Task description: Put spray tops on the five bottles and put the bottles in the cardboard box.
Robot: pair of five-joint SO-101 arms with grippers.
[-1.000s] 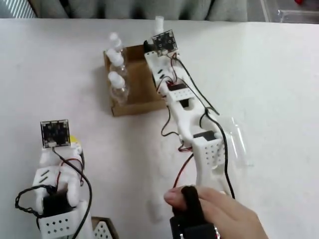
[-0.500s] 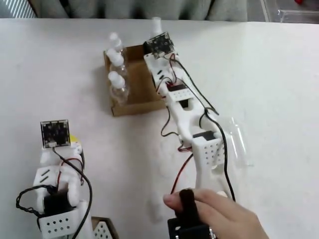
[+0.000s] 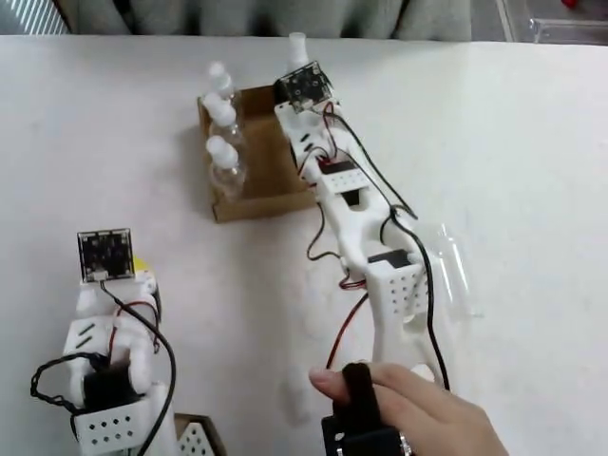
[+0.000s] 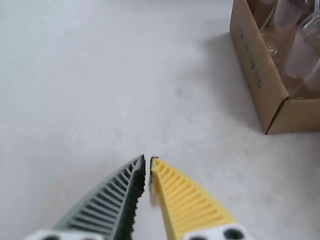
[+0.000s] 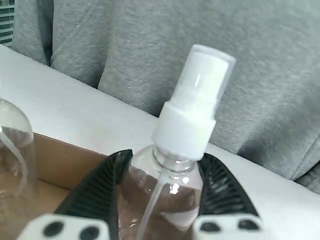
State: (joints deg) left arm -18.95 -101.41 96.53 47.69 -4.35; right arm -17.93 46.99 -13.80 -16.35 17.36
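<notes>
My right gripper (image 5: 167, 161) is shut on a clear bottle (image 5: 165, 190) that stands upright and carries a white spray top (image 5: 192, 115). In the high view this bottle's spray top (image 3: 297, 43) is at the far right edge of the cardboard box (image 3: 271, 166). Three capped bottles (image 3: 222, 112) stand in a row along the box's left side. Another clear bottle (image 3: 452, 271) lies uncapped on the table right of the right arm. My left gripper (image 4: 148, 163) is shut on nothing and hovers over bare table, near left of the box corner (image 4: 272, 107).
A person's hand (image 3: 418, 408) rests at the base of the right arm. A small brown cardboard piece (image 3: 195, 432) lies by the left arm's base. Grey cloth (image 5: 200, 30) hangs behind the table's far edge. Bare table stretches between the left arm and the box.
The right gripper with its bottle has shifted slightly left, closer over the box's edge. The left arm has not moved.
</notes>
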